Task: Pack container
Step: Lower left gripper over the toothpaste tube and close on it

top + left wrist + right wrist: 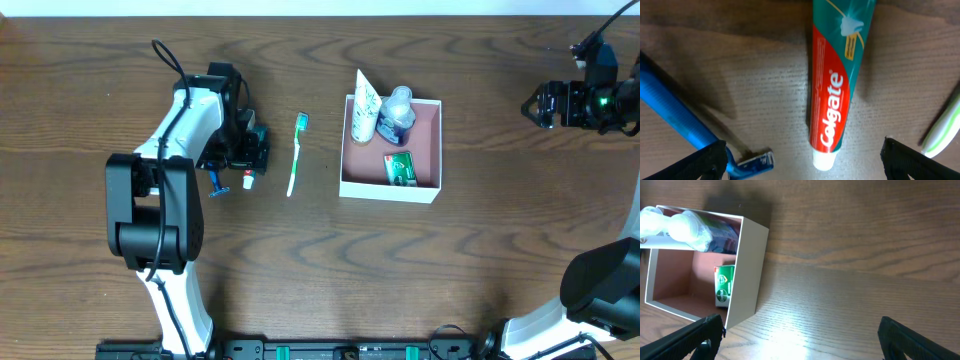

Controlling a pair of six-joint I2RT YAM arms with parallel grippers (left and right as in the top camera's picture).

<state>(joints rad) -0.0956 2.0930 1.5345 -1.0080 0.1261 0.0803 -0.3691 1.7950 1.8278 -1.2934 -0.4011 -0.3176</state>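
**While Jaws Gape, Razor Crowds the Grab**

As the left gripper (805, 160) hangs wide open and empty over a red-and-teal toothpaste tube (835, 85), a blue plastic razor (680, 125) at its 8 o'clock risks being pinched too. The white-walled, pink-lined square container (390, 192), part filled, sits at its 3 o'clock, seen from overhead; the right gripper (802, 340) gapes empty.

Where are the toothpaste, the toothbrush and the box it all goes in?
toothpaste (835, 90), left wrist view, on the red band of the tube.
toothbrush (295, 156), overhead view, middle of its handle.
container (390, 192), overhead view, on its white near wall.
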